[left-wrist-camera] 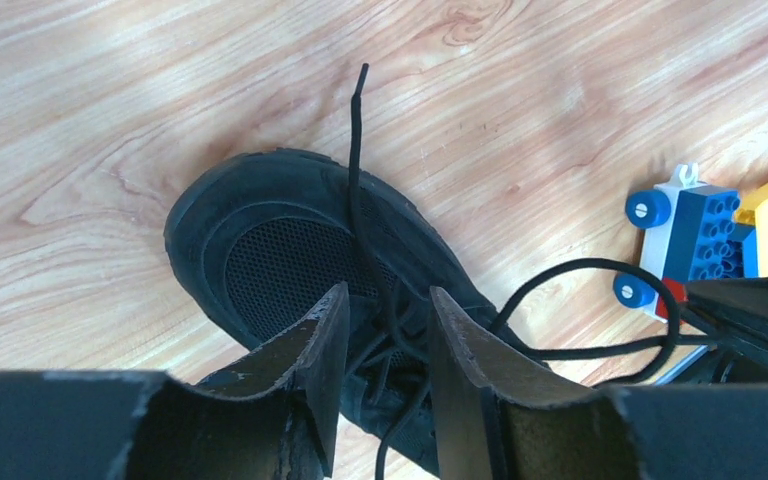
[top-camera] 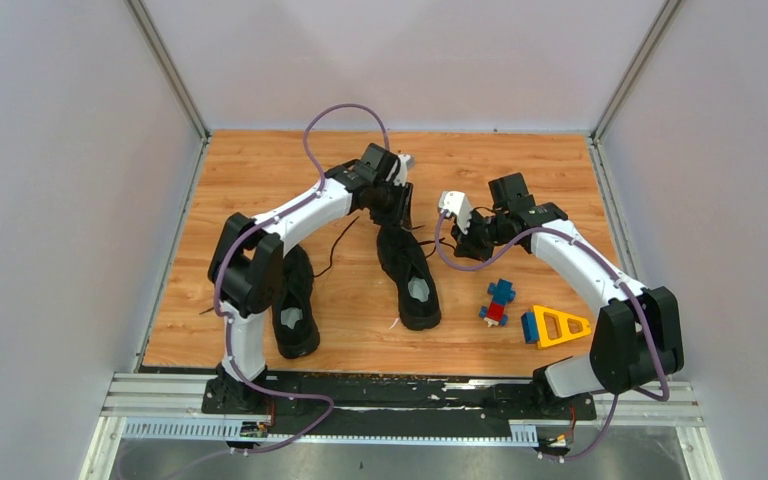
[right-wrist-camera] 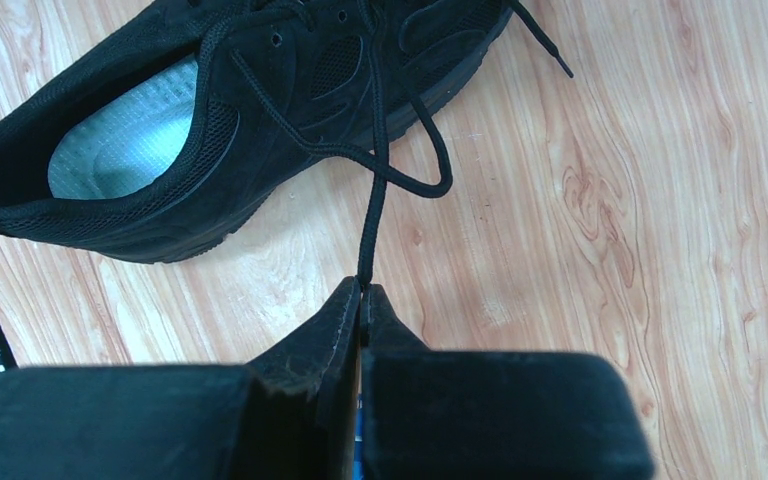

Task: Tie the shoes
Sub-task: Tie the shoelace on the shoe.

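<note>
Pressed tight together at the bottom centre of the right wrist view, the right gripper (right-wrist-camera: 362, 292) has its jaws fully closed on a thin black lace (right-wrist-camera: 372, 215). The lace runs straight up to the black shoe (right-wrist-camera: 260, 110) lying across the upper left of that frame. From above, this shoe sits mid-frame on the wooden table (top-camera: 260, 180), with the left gripper (left-wrist-camera: 388, 300) over its laced front, jaws partly apart and loose strands passing between them unclamped. The second shoe (top-camera: 295, 305) lies lower left beside the left arm, and the toy blocks (top-camera: 500, 302) lie right of centre.
</note>
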Robot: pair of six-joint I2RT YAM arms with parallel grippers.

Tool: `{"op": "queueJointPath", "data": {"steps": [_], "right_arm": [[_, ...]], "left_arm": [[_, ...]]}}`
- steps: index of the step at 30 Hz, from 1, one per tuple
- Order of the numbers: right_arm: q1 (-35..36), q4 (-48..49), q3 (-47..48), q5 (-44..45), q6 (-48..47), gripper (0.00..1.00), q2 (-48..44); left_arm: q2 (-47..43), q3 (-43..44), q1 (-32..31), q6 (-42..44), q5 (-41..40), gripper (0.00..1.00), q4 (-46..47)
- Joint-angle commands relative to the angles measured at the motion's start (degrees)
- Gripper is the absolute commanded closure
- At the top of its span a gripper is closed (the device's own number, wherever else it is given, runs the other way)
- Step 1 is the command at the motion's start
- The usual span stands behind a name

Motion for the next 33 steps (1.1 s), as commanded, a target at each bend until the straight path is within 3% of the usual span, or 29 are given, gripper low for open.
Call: {"op": "queueJointPath", "data": {"steps": [1,7,14,21,26,33], "right_arm": [[0.3,1.5,0.1,-0.2,0.8,1.0,-1.5],[0.3,1.5,0.2,-0.4,0.8,1.0,-1.5],[0.2,2.0,-0.5,1.6,0.9,1.0,-1.3],[-4.2,3.6,0.0,1.5,3.1,1.0,0.9],[-10.1,4.0,1.4,1.2,6.5,1.0,2.7],[-15.2,4.1,-0.4,7.4,9.5,1.0,2.2]], "left_arm": [[1.8,2.1,-0.6,0.8,1.2,0.58,0.9],[2.3,1.8,-1.7,2.6,0.6,0.64,-0.3],[-0.5,4.1,-1.4,7.2,-2.0,1.0,-2.5],[-11.6,0.7,6.2,11.9,-5.5,1.0,-7.1],[-18.6,-9.7,10.8,14.5,-5.3,1.0,-10.4],[-25.4,-22.8,13.5,15.3,-4.9,1.0,-14.3]]}}
